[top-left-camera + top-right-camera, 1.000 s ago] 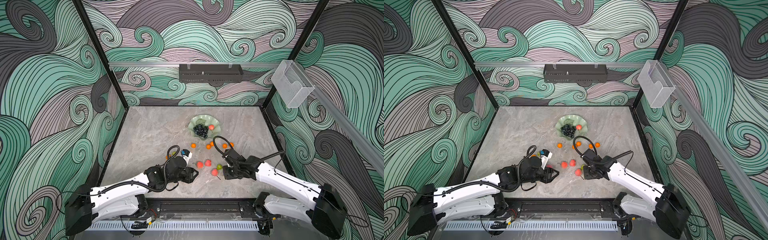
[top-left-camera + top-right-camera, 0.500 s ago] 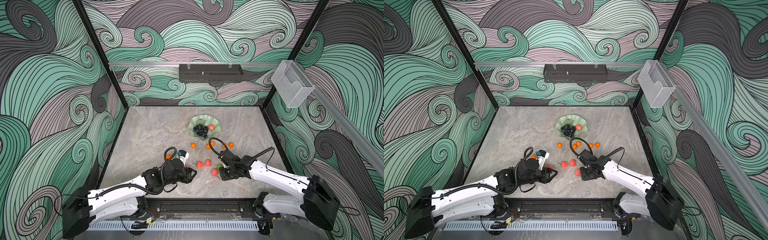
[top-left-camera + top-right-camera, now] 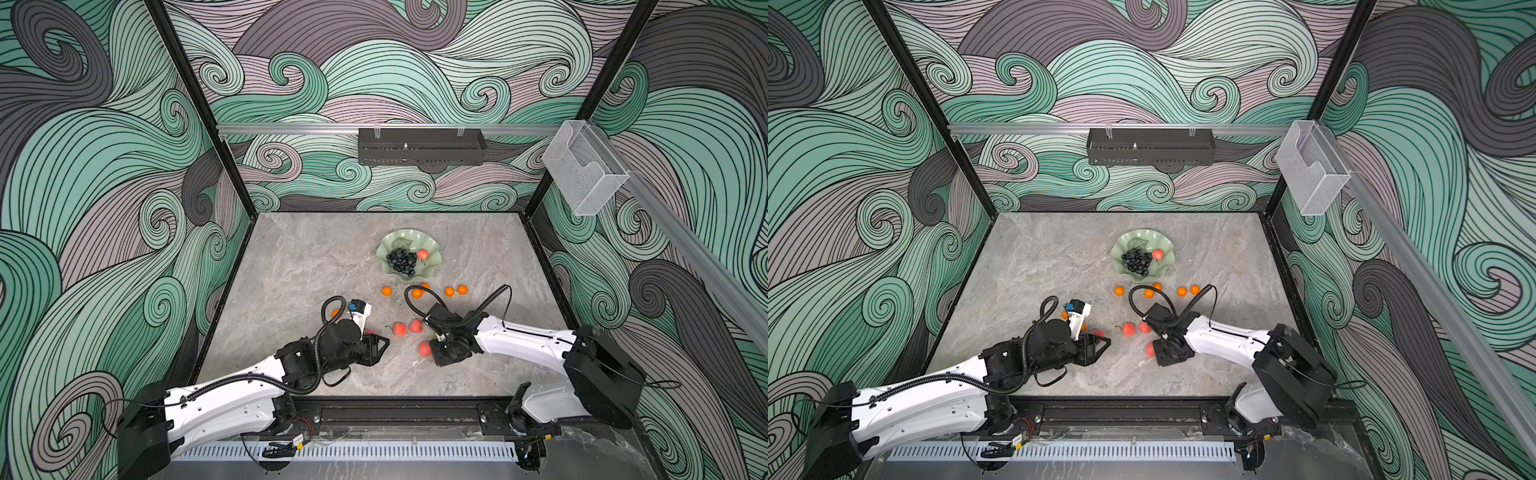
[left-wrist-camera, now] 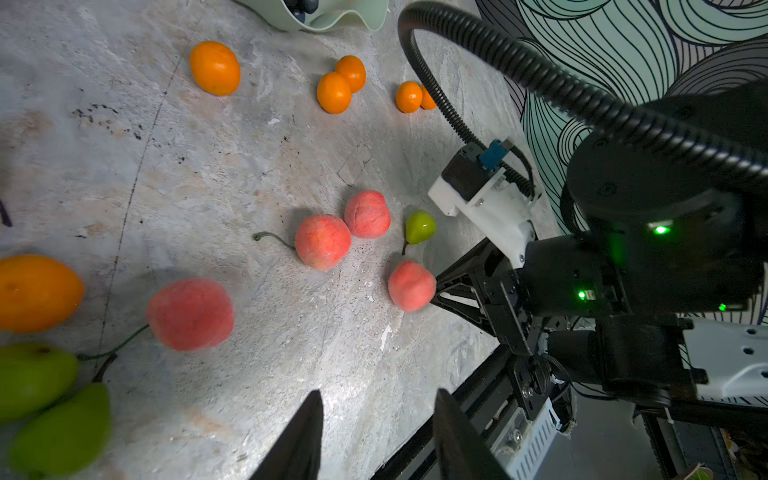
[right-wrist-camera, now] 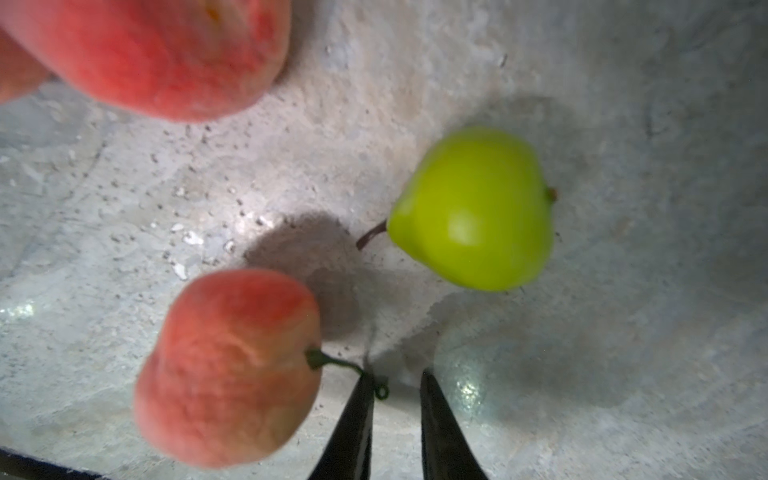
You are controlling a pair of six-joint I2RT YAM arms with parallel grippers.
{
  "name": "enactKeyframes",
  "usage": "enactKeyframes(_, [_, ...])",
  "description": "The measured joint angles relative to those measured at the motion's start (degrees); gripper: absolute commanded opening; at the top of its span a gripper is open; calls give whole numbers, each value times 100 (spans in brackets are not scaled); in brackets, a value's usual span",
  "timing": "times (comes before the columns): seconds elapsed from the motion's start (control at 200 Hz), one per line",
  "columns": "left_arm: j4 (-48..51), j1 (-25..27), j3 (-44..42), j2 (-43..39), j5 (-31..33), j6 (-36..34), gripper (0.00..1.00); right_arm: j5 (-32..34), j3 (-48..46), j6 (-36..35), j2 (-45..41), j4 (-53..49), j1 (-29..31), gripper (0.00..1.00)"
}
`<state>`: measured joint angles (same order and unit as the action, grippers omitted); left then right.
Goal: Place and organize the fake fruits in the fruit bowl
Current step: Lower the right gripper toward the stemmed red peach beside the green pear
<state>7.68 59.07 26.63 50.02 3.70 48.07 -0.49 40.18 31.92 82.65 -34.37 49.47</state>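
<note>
The mint fruit bowl point(image 3: 399, 241) point(image 3: 1133, 241) holds the dark grape bunch point(image 3: 402, 262) and one peach point(image 3: 422, 254). Several oranges point(image 3: 449, 291) lie just in front of it. My right gripper point(image 5: 395, 376) point(image 3: 436, 348) points down at the table, open by a narrow gap. The curled stem end of a peach point(image 5: 226, 365) point(image 3: 424, 348) lies at one fingertip. A green pear point(image 5: 473, 208) lies just beyond. My left gripper point(image 4: 378, 392) point(image 3: 384, 343) is open and empty, well above the table. Two peaches point(image 3: 400, 329) lie between the grippers.
Close to the left gripper lie another peach point(image 4: 190, 313), an orange point(image 4: 37, 293) and two green pears point(image 4: 33, 380). The table's front edge and black rail point(image 3: 395, 409) run on my side of both grippers. Patterned walls enclose the table.
My right gripper has edged left to the near peach and its jaws have narrowed. The left gripper has hardly moved.
</note>
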Motion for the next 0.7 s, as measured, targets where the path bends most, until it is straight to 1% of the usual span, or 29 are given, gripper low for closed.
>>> enactKeyframes(0.45, [-2,0,-122,-81,221,0,47,55,142,0,166,83,114,21])
enactKeyframes(0.555, [-2,0,-127,-81,243,-2,47,74,114,0,-15,59,153,21])
enactKeyframes(0.7, [-4,0,-127,-79,286,-9,48,105,76,2,-529,28,168,21])
